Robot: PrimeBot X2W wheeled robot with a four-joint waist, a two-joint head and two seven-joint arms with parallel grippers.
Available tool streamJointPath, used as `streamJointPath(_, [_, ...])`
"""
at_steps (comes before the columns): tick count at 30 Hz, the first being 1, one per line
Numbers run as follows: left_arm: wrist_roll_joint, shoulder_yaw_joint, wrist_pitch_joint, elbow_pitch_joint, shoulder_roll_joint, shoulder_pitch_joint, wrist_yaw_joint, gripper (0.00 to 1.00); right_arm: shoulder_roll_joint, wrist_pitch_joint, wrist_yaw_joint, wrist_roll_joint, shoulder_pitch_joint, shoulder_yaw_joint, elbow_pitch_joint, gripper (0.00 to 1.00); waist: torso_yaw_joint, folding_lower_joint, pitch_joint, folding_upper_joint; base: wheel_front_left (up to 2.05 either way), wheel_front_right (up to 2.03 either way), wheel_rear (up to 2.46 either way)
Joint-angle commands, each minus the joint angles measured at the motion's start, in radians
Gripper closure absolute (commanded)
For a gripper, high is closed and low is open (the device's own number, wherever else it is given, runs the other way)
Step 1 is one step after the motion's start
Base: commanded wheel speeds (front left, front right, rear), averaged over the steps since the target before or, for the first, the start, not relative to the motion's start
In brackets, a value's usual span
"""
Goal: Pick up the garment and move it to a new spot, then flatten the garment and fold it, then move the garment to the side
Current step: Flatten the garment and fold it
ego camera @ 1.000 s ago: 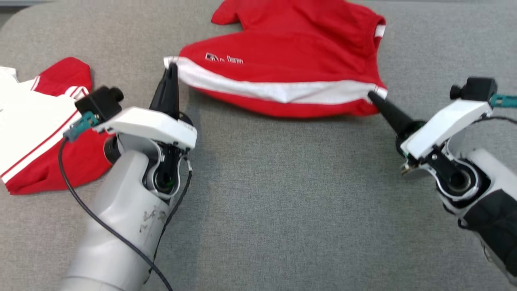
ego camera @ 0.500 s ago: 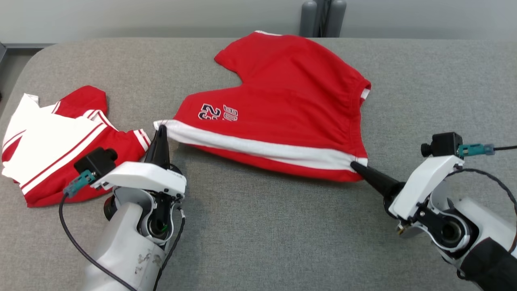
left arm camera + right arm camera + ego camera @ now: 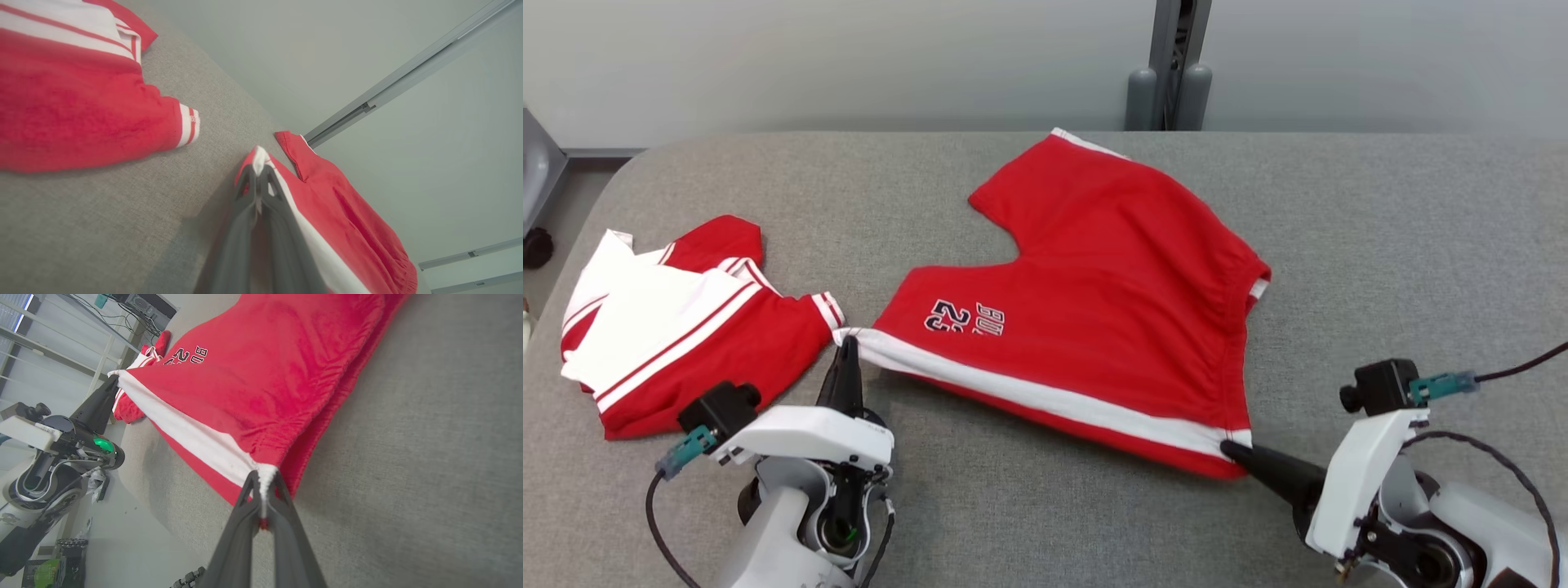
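The garment [image 3: 1111, 278] is a pair of red shorts with a white side stripe and a printed number, spread across the middle of the grey table [image 3: 1045, 506]. My left gripper [image 3: 848, 343] is shut on its white-striped near-left corner, seen as a pinched white tip of the garment [image 3: 261, 157] in the left wrist view. My right gripper [image 3: 1232, 451] is shut on the near-right corner at the waistband. In the right wrist view the white stripe of the garment [image 3: 192, 435] runs from my right gripper [image 3: 263, 477] to the left gripper [image 3: 112, 381], stretched between them.
A second red and white garment [image 3: 678, 327] lies crumpled at the table's left side, close to the left arm. A grey post [image 3: 1172, 73] stands behind the far edge against a pale wall. Bare grey table lies in front and to the right.
The head view has tilted up, bringing the far wall into sight. Both grippers have kept their hold on the near corners and drawn the garment toward the near edge, the right corner further than the left.
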Motion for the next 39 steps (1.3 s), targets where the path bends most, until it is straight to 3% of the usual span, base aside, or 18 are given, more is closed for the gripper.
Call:
streamJointPath(1, [-0.006,0.008,-0.005,-0.007,0.006,0.016,-0.005,1.0,-0.014,0.0,0.0,0.001,0.015,0.012,-0.006,1.0,0.0,0.0001,-0.011,0.0,0.0,0.0,0.0])
streamJointPath(8, [-0.016,0.025,-0.005,-0.07,0.007,0.105,-0.009,1.0,-0.051,-0.012,0.0,0.017,0.049,0.06,-0.038,1.0,0.004,0.0001,-0.054,0.0,0.0,0.0,0.0])
streamJointPath(25, [0.017,0.073,-0.005,-0.263,0.006,0.333,0.038,1.0,-0.109,-0.014,0.0,0.06,0.157,0.138,-0.16,1.0,0.029,0.0001,-0.116,0.0,0.0,0.0,0.0])
streamJointPath(39, [0.16,0.121,-0.004,-0.344,0.006,0.218,0.051,1.0,-0.086,-0.049,0.0,0.123,0.088,0.037,-0.228,1.0,-0.043,0.0001,-0.042,0.0,0.0,0.0,0.0])
